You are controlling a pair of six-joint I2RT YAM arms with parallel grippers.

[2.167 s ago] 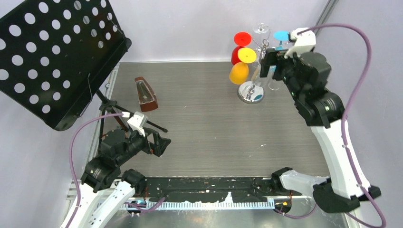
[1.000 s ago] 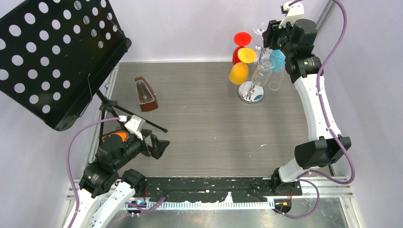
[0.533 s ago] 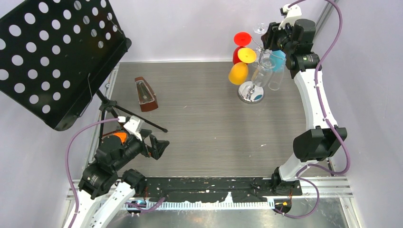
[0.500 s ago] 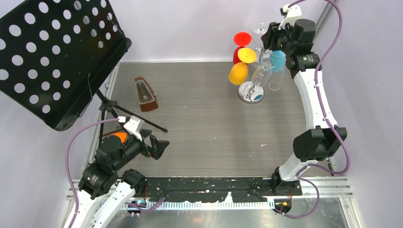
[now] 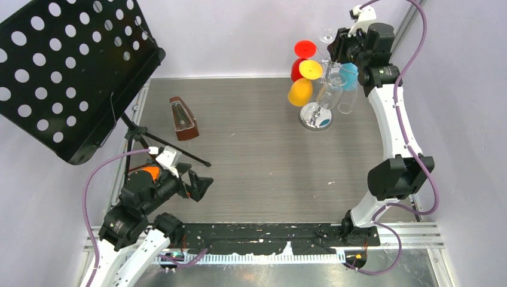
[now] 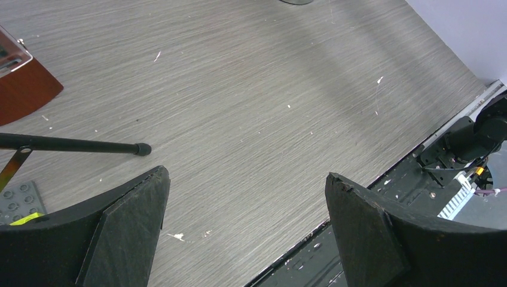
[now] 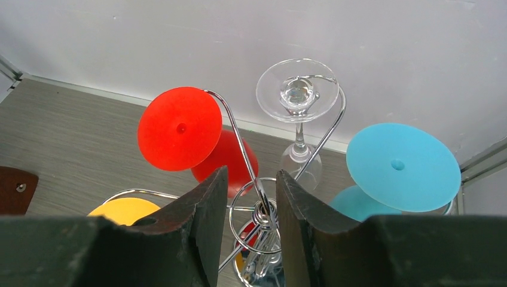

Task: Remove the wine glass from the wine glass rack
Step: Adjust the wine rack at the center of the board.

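Note:
The wine glass rack point(image 5: 315, 116), a chrome wire stand, is at the back right of the table. Wine glasses hang upside down from its arms: a red one point(image 7: 179, 128), a clear one point(image 7: 297, 89), a blue one point(image 7: 403, 167) and a yellow one point(image 7: 122, 209). My right gripper point(image 7: 252, 173) hovers over the rack's top, its fingers on either side of the top loop and post coil point(image 7: 267, 210) with small gaps showing. It holds no glass. In the top view the right gripper point(image 5: 338, 51) sits among the glass feet. My left gripper point(image 6: 246, 174) is wide open over bare table.
A black perforated music stand point(image 5: 66, 72) fills the back left, with one tripod leg point(image 6: 72, 144) lying near my left gripper. A brown metronome point(image 5: 183, 118) stands left of centre. The back wall is just behind the rack. A black strip point(image 5: 263, 239) runs along the near edge.
My right gripper moved down and across to above its top loop, and its jaws have narrowed around the loop. The left arm has not moved.

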